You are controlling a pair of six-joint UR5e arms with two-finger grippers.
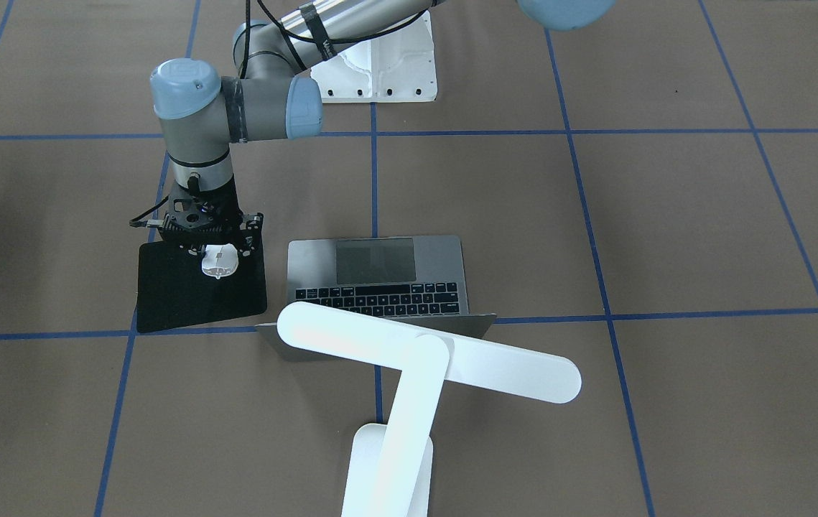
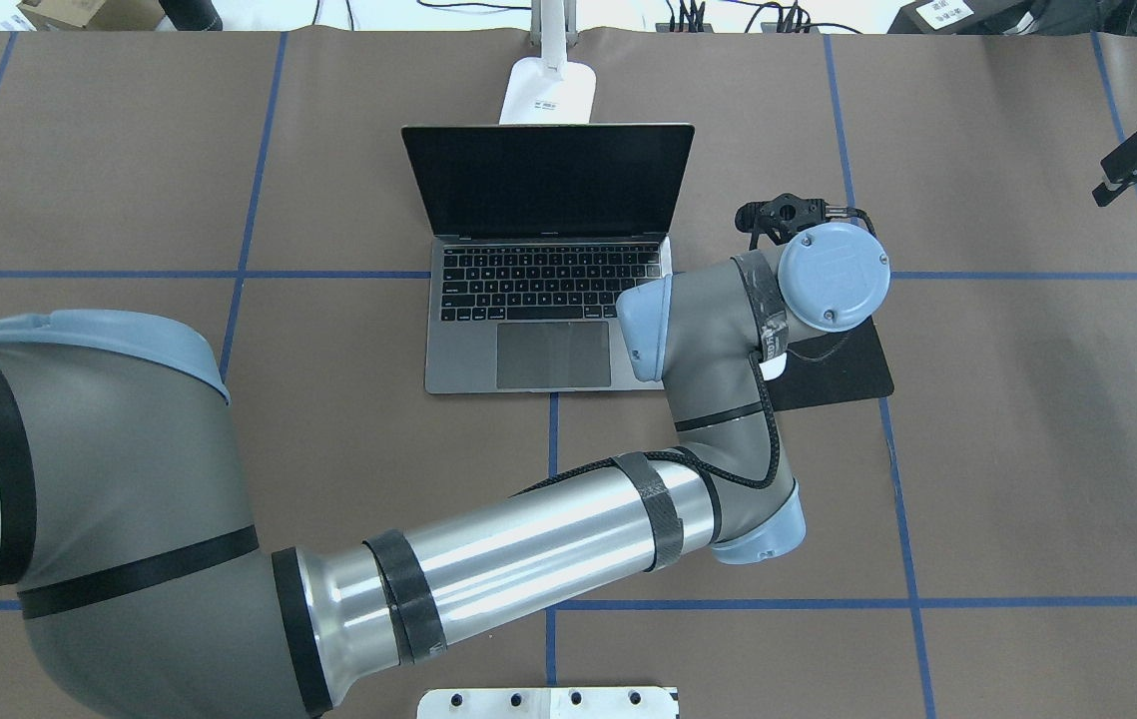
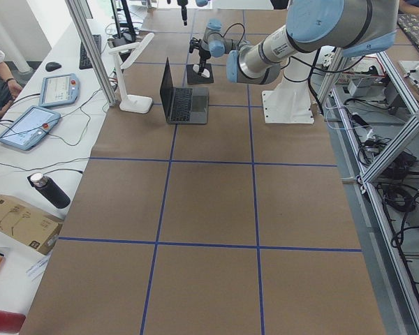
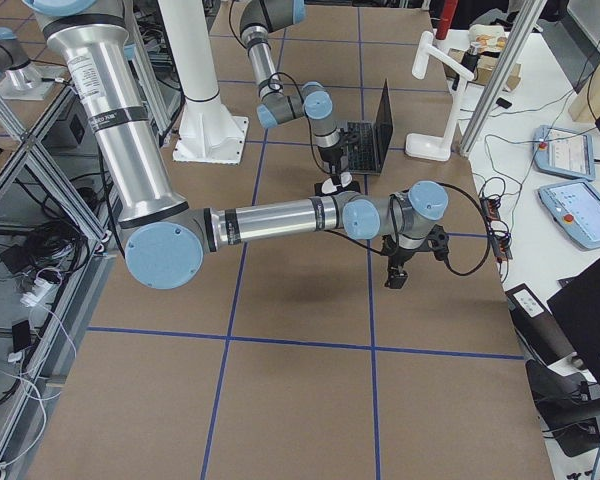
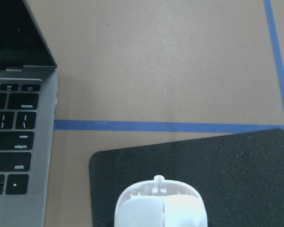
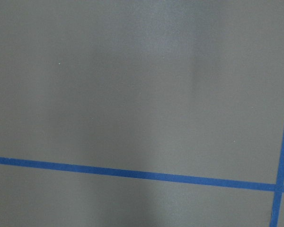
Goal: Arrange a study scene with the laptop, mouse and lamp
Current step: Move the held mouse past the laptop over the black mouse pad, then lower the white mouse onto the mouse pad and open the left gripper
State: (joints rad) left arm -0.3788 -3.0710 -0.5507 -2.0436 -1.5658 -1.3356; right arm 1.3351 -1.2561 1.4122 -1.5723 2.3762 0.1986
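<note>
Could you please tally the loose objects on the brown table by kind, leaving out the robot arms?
laptop: 1
mouse: 1
lamp: 1
black mat: 1
Total: 4

laptop open mid-table; white mouse over black mat; lamp behind laptop.

Bright, even light from above — soft shadows only. Just beneath my left pincer the mouse glares white — detail washed out.
</note>
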